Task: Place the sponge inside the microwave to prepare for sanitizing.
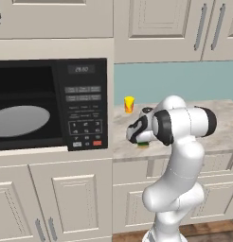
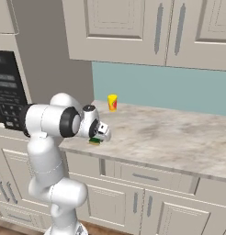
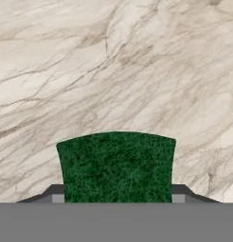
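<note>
The sponge [image 3: 117,165] lies green face up on the marbled bench [image 3: 113,71], at the bottom centre of the hand view, with a dark finger tip [image 3: 54,193] pressed close at each of its two sides; in the left base view it is a sliver of green and yellow [image 1: 143,144] just under the pincer [image 1: 139,138], low and right of centre, near the bench's front edge. The pincer looks narrowed onto the sponge, its tips at the flanks, though I cannot tell whether the squeeze is firm yet or the tips merely touch. That is the first risk: a soft, flat block caught only at its lower edges may compress and slip out once lifted, or tilt and drop back onto the bench. The second is the carry: the microwave [image 1: 52,104] sits at the left of that view with its door out of the way and the grey turntable [image 1: 21,120] showing, well apart from the sponge, so a long swing leftward is needed, and a loose hold could shed the sponge on the way or against the cavity's frame. The small yellow-orange cup [image 1: 129,104] stands behind the pincer, near the wall; a high or rearward arc could knock it over.
</note>
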Available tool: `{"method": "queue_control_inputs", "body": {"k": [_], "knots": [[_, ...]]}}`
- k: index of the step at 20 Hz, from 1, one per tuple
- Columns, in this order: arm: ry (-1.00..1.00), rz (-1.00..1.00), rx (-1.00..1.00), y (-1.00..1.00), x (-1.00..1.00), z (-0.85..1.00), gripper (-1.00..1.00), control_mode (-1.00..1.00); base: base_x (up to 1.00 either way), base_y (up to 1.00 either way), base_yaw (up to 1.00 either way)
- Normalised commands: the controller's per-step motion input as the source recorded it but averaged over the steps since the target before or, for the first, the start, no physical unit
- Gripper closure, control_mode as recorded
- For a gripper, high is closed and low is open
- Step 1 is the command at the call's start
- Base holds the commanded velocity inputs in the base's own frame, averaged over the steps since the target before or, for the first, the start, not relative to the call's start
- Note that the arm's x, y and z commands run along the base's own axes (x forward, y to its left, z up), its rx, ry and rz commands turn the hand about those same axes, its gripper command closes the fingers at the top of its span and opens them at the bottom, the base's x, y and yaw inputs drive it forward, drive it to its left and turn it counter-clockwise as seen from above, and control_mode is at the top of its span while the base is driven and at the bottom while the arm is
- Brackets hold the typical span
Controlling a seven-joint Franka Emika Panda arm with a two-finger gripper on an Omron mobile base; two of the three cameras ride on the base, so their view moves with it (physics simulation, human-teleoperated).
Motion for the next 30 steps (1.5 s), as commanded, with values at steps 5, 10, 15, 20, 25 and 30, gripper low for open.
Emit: {"method": "queue_control_inputs", "body": {"k": [5, 10, 15, 20, 25, 30], "knots": [[-0.02, 0.0, 0.01, -0.1, -0.01, -0.13, 1.0, -1.0, 0.0, 0.0, 0.0], [-0.29, 0.0, 0.0, 0.0, -0.53, 0.48, 1.0, -1.0, 0.0, 0.0, 0.0], [-0.15, -0.03, -0.02, -0.02, -0.94, 0.88, 1.0, -1.0, 0.0, 0.0, 0.0], [-0.08, -0.15, 0.0, -0.01, -0.9, 0.96, 1.0, -1.0, 0.0, 0.0, 0.0], [0.01, -0.13, -0.02, 0.0, -0.55, 1.0, 1.0, -1.0, 0.0, 0.0, 0.0], [0.25, 0.05, -0.06, -0.02, -0.24, 0.95, 1.0, -1.0, 0.0, 0.0, 0.0]]}}
